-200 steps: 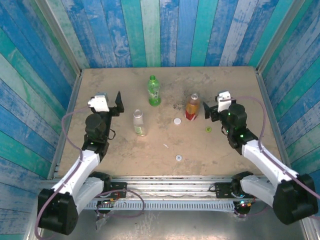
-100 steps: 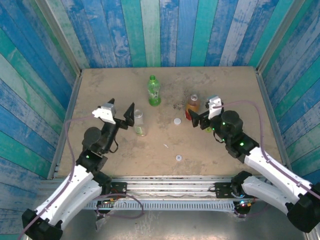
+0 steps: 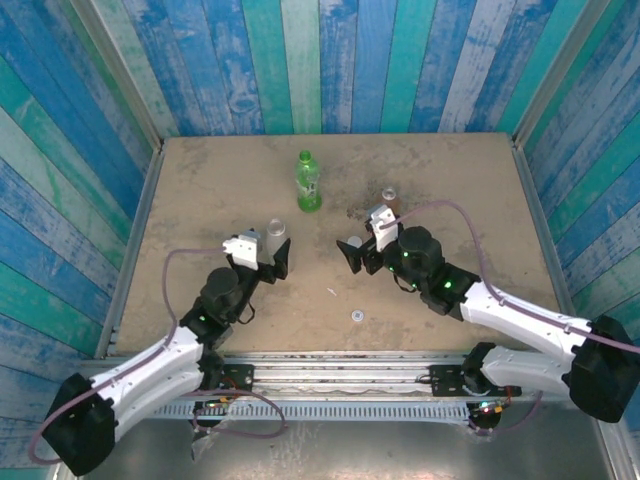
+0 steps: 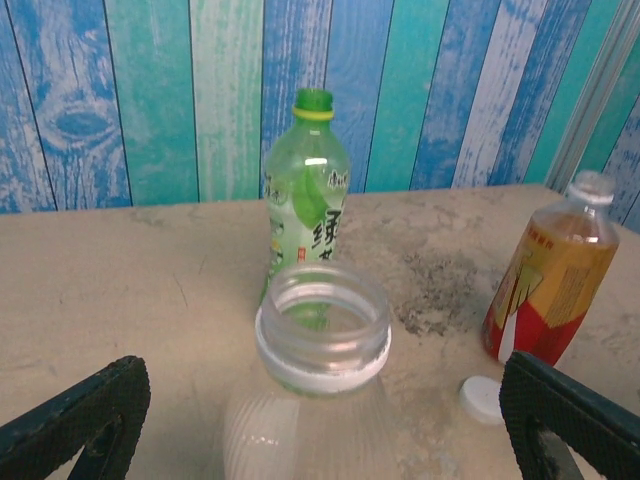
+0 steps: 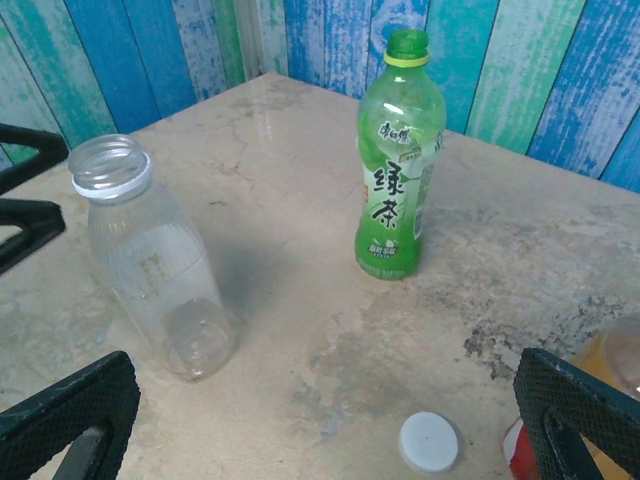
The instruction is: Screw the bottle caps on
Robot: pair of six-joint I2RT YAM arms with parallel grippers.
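Standing wide apart and empty, the fingers of the left gripper flank the uncapped clear bottle. The right gripper, equally open, holds nothing. A white cap lies below it, beside the amber bottle. The green bottle stands farther back on the table.

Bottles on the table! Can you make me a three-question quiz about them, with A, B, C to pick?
1. In the left wrist view, where is the white cap? A in a box; B on the table beside the amber bottle; C under the table.
2. How many bottles stand upright? A one; B two; C three.
3. The clear bottle is: A open on top; B capped; C broken.
Answers: B, it lies by the amber bottle's foot; C, the green bottle, clear and amber ones all stand; A, its neck is bare.
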